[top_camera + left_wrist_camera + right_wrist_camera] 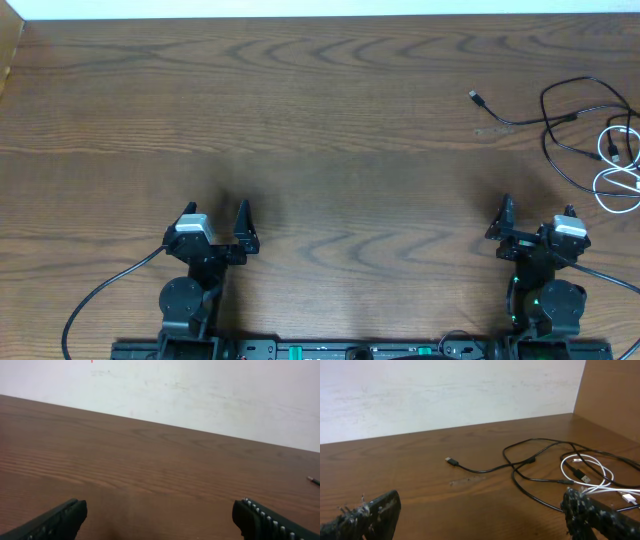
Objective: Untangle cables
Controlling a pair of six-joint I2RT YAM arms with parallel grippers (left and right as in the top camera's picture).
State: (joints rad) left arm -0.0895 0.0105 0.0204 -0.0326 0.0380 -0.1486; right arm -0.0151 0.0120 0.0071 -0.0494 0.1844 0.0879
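A thin black cable (560,125) and a thin white cable (618,170) lie tangled on the wooden table at the far right. The black one's plug end (476,97) reaches left of the heap. In the right wrist view the black cable (520,464) loops across the white one (590,472), ahead and to the right of the jaws. My right gripper (537,222) is open and empty, near the table's front edge, below the cables. My left gripper (216,222) is open and empty at the front left, far from them. It shows wide open in its wrist view (160,520).
The wooden table (300,120) has a white wall along its far edge and a wooden side panel (615,390) at the right. A thick black wire (100,290) trails from the left gripper's wrist camera.
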